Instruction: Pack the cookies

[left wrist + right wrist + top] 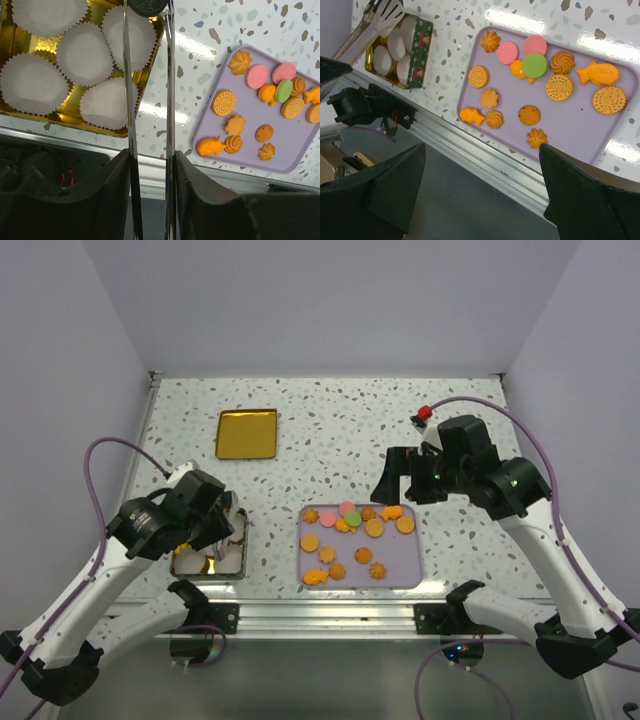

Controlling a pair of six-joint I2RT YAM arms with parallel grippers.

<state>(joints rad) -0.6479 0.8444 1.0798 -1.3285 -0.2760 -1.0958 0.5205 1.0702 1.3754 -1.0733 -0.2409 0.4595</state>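
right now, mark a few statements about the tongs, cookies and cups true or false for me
1. The left pincer grips the tongs. True.
2. The tongs pinch a dark cookie at their tips. True.
3. The right pincer is shut on a cookie. False: it is open and holds nothing.
4. The cups hold cookies. False: every cup in view is empty.
5. The green cookie lies in a cup. False: it lies on the tray, among the others.
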